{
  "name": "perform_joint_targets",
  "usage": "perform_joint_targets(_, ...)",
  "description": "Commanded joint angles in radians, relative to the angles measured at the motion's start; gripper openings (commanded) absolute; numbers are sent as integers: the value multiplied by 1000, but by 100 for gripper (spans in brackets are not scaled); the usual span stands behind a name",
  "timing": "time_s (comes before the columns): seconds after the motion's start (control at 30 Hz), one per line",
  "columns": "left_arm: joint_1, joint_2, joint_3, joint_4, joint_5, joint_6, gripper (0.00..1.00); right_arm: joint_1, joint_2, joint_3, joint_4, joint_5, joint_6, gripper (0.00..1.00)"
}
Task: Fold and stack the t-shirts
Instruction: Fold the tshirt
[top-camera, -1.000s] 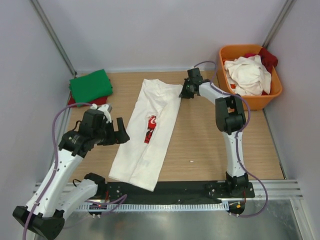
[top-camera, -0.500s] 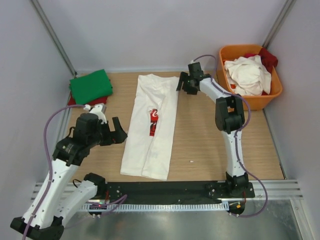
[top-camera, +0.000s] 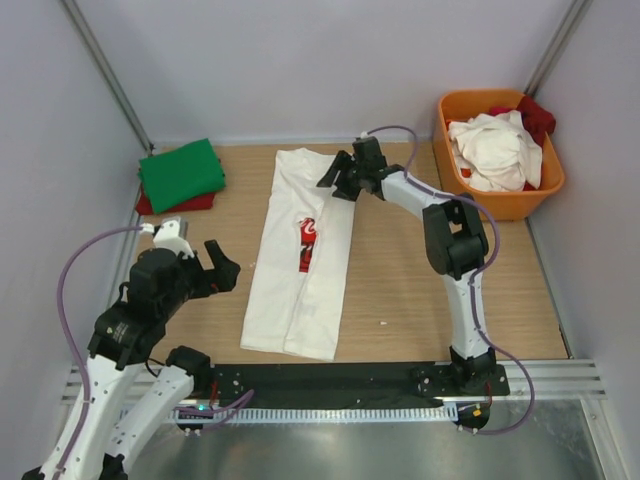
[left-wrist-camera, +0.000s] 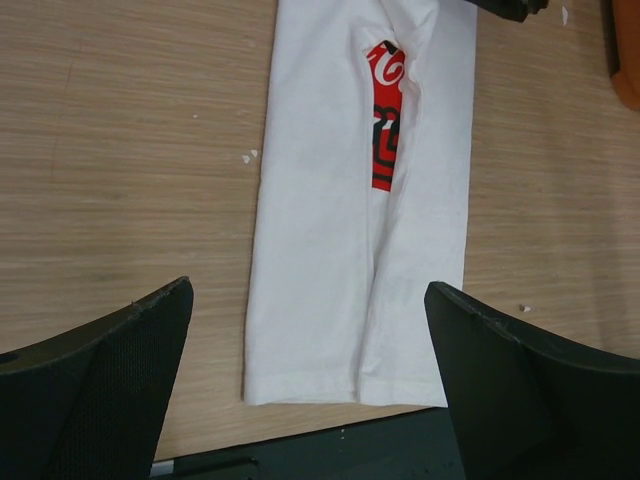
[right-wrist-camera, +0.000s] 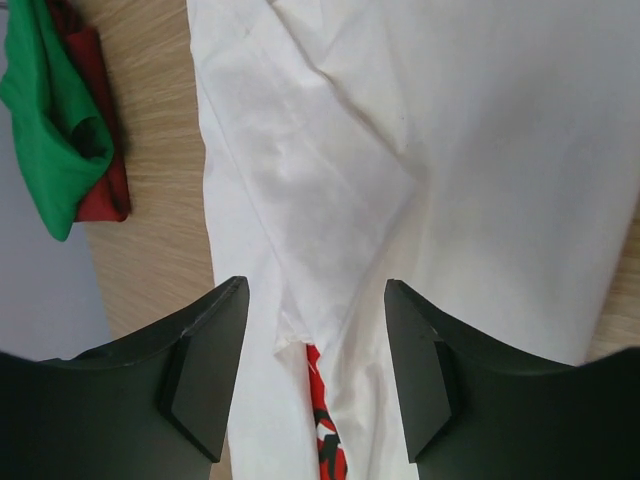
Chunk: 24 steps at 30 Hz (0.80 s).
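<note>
A white t-shirt with a red print (top-camera: 305, 255) lies folded lengthwise into a long strip on the wooden table; a slit between the two flaps shows the red print (left-wrist-camera: 383, 120). It also shows in the right wrist view (right-wrist-camera: 400, 150). My right gripper (top-camera: 335, 178) is open and empty, hovering over the strip's far end. My left gripper (top-camera: 222, 265) is open and empty, left of the strip's middle, above the table. A folded green t-shirt (top-camera: 181, 172) lies on a red one (top-camera: 178, 204) at the far left; both show in the right wrist view (right-wrist-camera: 45, 110).
An orange tub (top-camera: 500, 200) at the far right holds crumpled white (top-camera: 495, 148) and red (top-camera: 535, 115) cloth. A black strip (top-camera: 330, 380) runs along the table's near edge. Grey walls close in the left, back and right.
The shirt has been straightened into a neat strip. My right gripper moved left over its far end. My left gripper rose a little and moved slightly left.
</note>
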<state>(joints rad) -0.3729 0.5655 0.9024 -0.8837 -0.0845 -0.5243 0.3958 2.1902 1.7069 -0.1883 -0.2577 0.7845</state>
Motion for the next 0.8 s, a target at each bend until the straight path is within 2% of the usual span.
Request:
perform_joint_targets(0.0, 0, -29, -11, 61, -34, -13, 100, 37, 65, 97, 29, -12, 65, 63)
perform_joint_targets(0.37, 0, -44, -16, 63, -41, -14, 100, 46, 141, 160, -13, 15, 67, 61)
perform_joint_targets(0.5, 0, -45, -16, 61, -44, -16, 100, 40, 116, 129, -60, 41, 56, 62)
perform_joint_targets(0.6, 0, -49, -16, 60, -50, -17, 100, 37, 85, 60, -28, 74, 64, 62)
perform_joint_targets(0.77, 0, -47, -16, 60, -50, -17, 100, 31, 103, 79, -11, 61, 64, 62)
